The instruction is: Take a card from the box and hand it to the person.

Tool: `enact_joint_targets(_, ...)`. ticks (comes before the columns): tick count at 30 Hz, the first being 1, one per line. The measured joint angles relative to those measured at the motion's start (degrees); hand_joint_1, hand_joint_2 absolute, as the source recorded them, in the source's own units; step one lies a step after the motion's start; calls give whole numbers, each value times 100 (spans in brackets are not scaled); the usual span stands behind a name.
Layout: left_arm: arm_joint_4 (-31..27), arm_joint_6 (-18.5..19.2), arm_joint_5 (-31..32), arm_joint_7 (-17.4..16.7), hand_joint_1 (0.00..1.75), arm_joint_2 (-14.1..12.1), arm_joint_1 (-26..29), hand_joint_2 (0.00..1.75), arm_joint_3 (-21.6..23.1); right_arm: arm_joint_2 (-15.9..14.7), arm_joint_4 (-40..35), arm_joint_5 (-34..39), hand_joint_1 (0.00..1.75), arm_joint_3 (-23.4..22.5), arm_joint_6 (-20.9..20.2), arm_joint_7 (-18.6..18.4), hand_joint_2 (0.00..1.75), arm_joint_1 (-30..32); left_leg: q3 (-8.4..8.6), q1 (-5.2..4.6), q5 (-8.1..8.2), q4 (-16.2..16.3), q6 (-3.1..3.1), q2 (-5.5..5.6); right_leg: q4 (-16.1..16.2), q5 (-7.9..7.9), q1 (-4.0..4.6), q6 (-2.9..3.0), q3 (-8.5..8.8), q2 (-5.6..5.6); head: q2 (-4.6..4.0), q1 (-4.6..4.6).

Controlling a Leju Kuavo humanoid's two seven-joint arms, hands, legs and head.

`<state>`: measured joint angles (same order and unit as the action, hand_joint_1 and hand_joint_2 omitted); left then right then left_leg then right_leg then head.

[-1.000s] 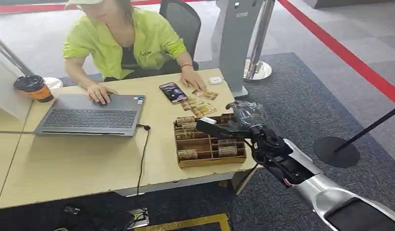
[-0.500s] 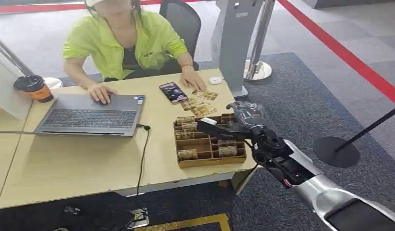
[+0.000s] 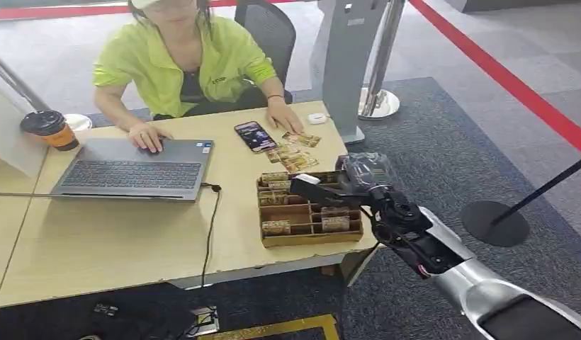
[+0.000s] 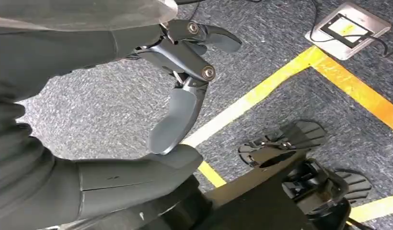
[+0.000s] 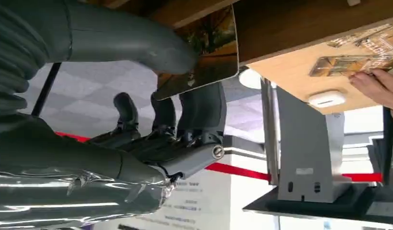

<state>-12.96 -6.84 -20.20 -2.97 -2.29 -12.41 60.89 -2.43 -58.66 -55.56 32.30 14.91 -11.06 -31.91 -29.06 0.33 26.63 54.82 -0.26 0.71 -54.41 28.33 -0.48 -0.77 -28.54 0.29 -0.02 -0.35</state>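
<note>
- Since the earlier head pictures, the right hand has barely shifted over the box; the person's head has tipped up a little, and their hands rest where they were.
- Head view: the right hand sits at centre-right of the frame, over the upper-right part of the box, its arm entering from the lower right. That reach suits lifting a card out of a compartment.
- Head view: the person sits at the upper left beyond the table, one hand on the laptop, the other by the phone and the loose cards.
- Head view: the box lies near the table's right edge, so the arm has carpet beside it for swinging out; a route to the person runs up-frame over the loose cards and phone.
- Right wrist view: the thumb and fingers pinch a card at upper centre of the frame, its printed face showing. I judge it taken from the box.
- Right wrist view: a person's fingertips show at the right edge beside cards on the tabletop, well apart from the held card.
- Left wrist view: the left hand hangs above carpet with a yellow line, fingers curled toward the thumb, nothing in them.
</note>
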Motion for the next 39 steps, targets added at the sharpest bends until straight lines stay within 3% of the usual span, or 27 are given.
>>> enact_joint_targets(10, 0, 0, 4, 0, 0, -2, -25, 175, 9, 0, -74, -17, 143, -28, 31, 55, 175, 5, 1, 0, 0, 0, 0, -1, 0, -1, 0, 1, 1, 1, 0, 0)
enact_joint_targets(13, 0, 0, 11, 0, 0, -2, -26, 175, 9, 0, -83, -17, 154, -28, 31, 59, 175, 7, 1, 0, -2, 0, -1, -1, 0, -2, 0, 2, 1, 0, 0, 0)
enact_joint_targets(15, 0, 0, 17, 0, 0, -2, -27, 175, 9, 0, -118, -17, 147, -28, 31, 79, 175, 12, 1, 0, -2, 0, -1, -1, 0, -4, 0, 3, 1, 1, 0, 0)
enact_joint_targets(16, 0, 0, 17, 0, 0, -4, -27, 175, 9, 0, -131, -17, 154, -28, 31, 94, 175, 12, 1, 0, -2, 0, -1, -1, 0, -4, 0, 3, 1, 1, 0, 0)
enact_joint_targets(18, 0, 0, 17, 0, 0, -4, -28, 175, 9, 0, -175, 4, 148, -28, 31, 124, 175, 15, 1, 0, -2, 0, -1, -1, 0, -4, 0, 3, 0, 1, 0, 0)
enact_joint_targets(23, 0, -4, -2, 2, 0, -4, -28, 175, 9, 0, -315, 164, 154, -41, 17, 264, 175, 16, 1, 0, -2, 0, -2, -2, 0, -4, 0, 3, 0, 1, 0, -2)
enact_joint_targets(25, 0, -17, -17, 2, 0, -4, -26, 175, 9, -4, -404, 264, 150, -59, 11, 334, 175, 18, 1, 0, -2, 0, -2, -2, 0, -4, 0, 3, 0, 1, 0, 0)
enact_joint_targets(39, 0, -94, -149, 103, 0, -39, 62, 175, 9, -221, -1525, 686, 173, -168, -396, 485, 175, -6, 1, 0, -3, 0, -2, -1, 0, -4, 0, 3, 0, 1, 0, 0)
